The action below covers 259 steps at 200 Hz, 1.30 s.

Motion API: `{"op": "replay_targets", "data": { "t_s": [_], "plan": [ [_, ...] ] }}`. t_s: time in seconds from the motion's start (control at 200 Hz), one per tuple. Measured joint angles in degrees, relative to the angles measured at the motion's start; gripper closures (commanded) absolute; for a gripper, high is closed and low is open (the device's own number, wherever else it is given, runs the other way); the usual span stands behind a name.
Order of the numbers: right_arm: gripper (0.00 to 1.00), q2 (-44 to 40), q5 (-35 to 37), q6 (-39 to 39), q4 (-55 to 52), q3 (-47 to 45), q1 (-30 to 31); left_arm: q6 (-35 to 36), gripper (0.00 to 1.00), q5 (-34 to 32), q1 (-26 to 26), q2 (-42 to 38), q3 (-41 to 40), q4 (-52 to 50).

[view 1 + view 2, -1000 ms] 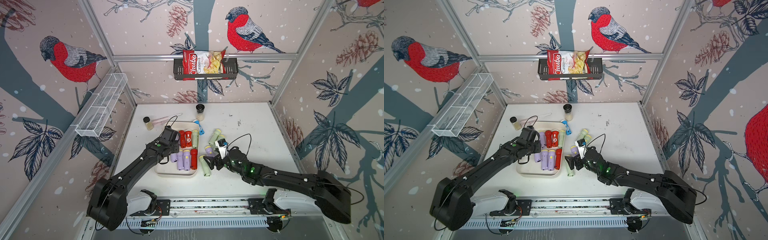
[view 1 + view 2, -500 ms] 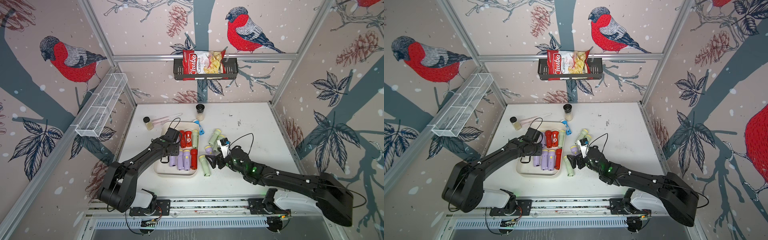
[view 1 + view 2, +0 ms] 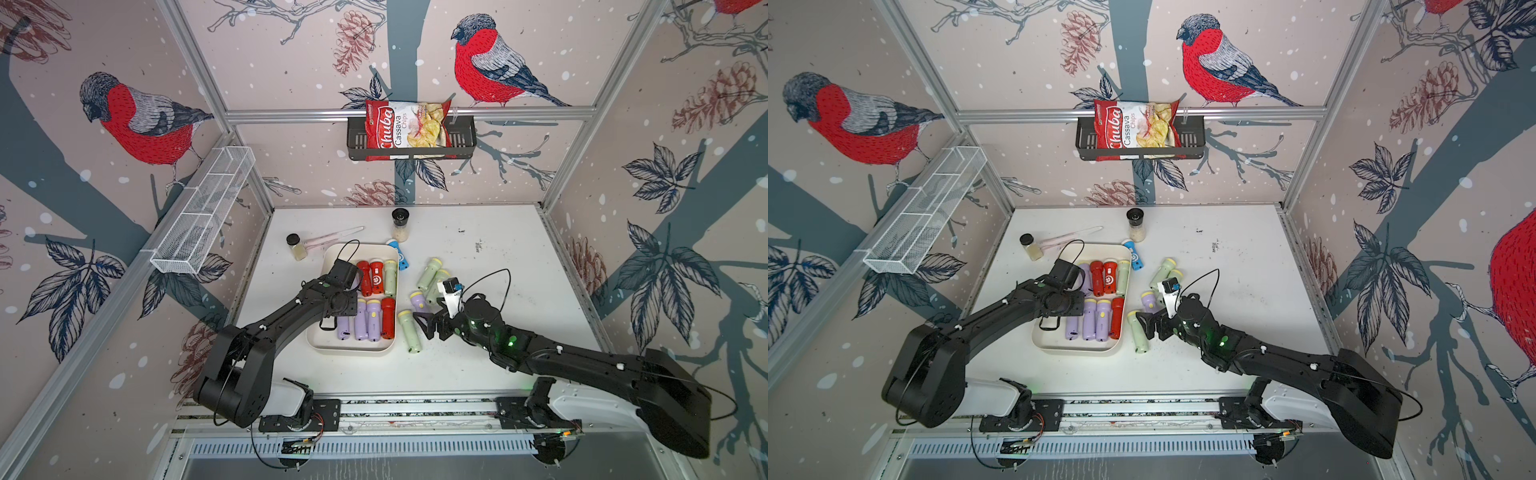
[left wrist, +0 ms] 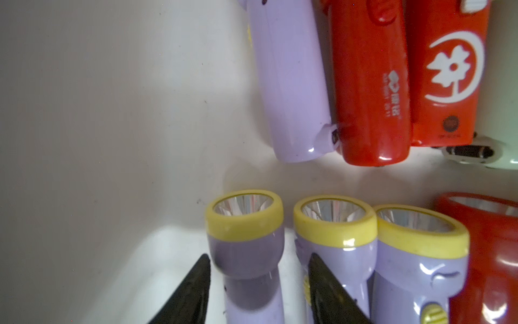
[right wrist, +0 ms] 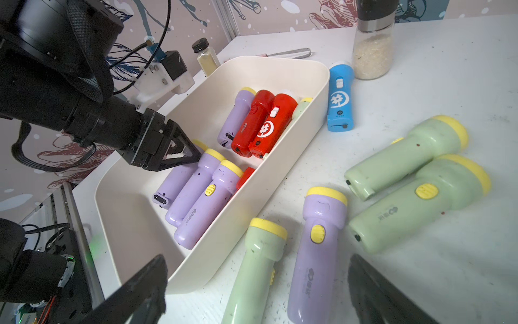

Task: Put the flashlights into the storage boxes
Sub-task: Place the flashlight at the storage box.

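Note:
The cream storage box (image 3: pixel 353 349) (image 3: pixel 1075 347) (image 5: pixel 294 126) holds several lilac and red flashlights and a pale green one. My left gripper (image 4: pixel 258 261) (image 5: pixel 194 157) is low inside it and open. Its fingers stand on either side of the leftmost lilac flashlight (image 4: pixel 246 252) with a gap at each side. That flashlight lies on the box floor (image 4: pixel 112 112). My right gripper (image 3: pixel 422 326) (image 3: pixel 1144 326) (image 5: pixel 258 269) is wide open over a green flashlight (image 5: pixel 258 266) and a lilac one (image 5: pixel 316 252) on the table. Two more green flashlights (image 5: pixel 406 157) and a blue one (image 5: pixel 340 98) lie beside the box.
Two black-capped jars (image 3: pixel 400 224) (image 3: pixel 296 246) and a pink tool (image 3: pixel 332 237) stand behind the box. A white wire rack (image 3: pixel 203 212) hangs on the left wall. A black basket (image 3: pixel 461 137) with a chips bag hangs on the back wall.
The left jaws have opened and let go of the lilac flashlight, which now lies in the box. The left arm's elbow has swung back. The right arm has barely moved.

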Motion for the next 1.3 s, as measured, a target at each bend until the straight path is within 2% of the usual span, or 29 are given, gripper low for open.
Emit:
{"op": "replay_targets", "data": {
  "t_s": [0.255,0.405,0.785,1.106,1.296],
  "plan": [
    [0.01,-1.49,0.0,0.02,-0.09,-0.39,-0.26,-0.61,0.41,1.64,0.0,-2.95,-0.2,0.13],
    [0.01,-2.99,0.42,0.09,-0.59,-0.96,-0.26,-1.66,0.32,1.7,0.44,-6.05,-1.2,0.9],
    [0.01,-4.42,1.51,0.24,-1.73,-2.23,-0.63,-6.95,0.2,8.04,9.6,-20.94,-11.37,8.63],
    [0.01,-3.1,1.2,0.63,-1.25,-2.25,-0.66,-10.38,0.18,10.73,10.88,-17.97,-14.71,13.46],
    [0.01,-3.08,1.07,1.27,-1.25,-2.32,-0.66,-12.13,0.18,14.97,10.91,-15.45,-16.9,16.87]
  ]
}}
